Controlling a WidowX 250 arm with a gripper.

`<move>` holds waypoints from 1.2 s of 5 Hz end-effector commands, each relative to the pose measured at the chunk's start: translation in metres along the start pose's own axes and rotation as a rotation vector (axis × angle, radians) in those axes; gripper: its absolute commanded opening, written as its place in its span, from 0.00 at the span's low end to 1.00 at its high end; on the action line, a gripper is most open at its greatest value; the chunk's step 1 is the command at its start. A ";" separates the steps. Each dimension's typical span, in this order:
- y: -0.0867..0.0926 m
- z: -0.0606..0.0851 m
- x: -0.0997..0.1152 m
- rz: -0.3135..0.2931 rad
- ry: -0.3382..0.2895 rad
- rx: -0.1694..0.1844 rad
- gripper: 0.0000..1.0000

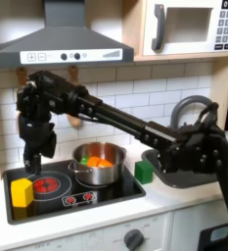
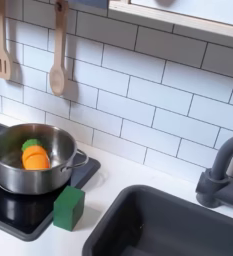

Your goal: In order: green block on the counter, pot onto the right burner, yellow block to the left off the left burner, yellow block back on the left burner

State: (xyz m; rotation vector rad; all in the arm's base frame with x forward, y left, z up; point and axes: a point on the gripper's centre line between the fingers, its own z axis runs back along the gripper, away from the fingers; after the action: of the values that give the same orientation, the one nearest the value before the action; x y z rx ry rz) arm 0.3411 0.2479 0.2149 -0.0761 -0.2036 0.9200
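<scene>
The yellow block [image 1: 22, 191] sits on the black cooktop, on the first exterior view's left. It is just below my fingers [image 1: 31, 160] and a little to their left in the first exterior view. It touches the edge of the red burner ring [image 1: 47, 183], and I cannot tell if it is on the ring or beside it. My gripper [image 1: 32, 163] points straight down over that ring. It is dark against the dark cooktop, so I cannot tell if my fingers are spread or pressed together. They hold nothing that I can see.

To the right of my fingers in the first exterior view is the pot [image 1: 97, 166], shiny and silver, on the other burner. It has orange and green toy food inside.

Further right is the green block [image 1: 143, 171]. In both exterior views it stands on the counter [image 2: 106, 172], right at the cooktop's edge, near the pot [image 2: 30, 165]. Past the green block [image 2: 69, 207] is the dark sink [image 2: 168, 225].
</scene>
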 end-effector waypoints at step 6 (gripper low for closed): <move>0.019 -0.037 0.032 0.066 0.047 0.043 1.00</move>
State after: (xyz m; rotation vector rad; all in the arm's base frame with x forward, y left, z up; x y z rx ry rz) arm 0.3544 0.2848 0.1825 -0.0653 -0.1476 0.9828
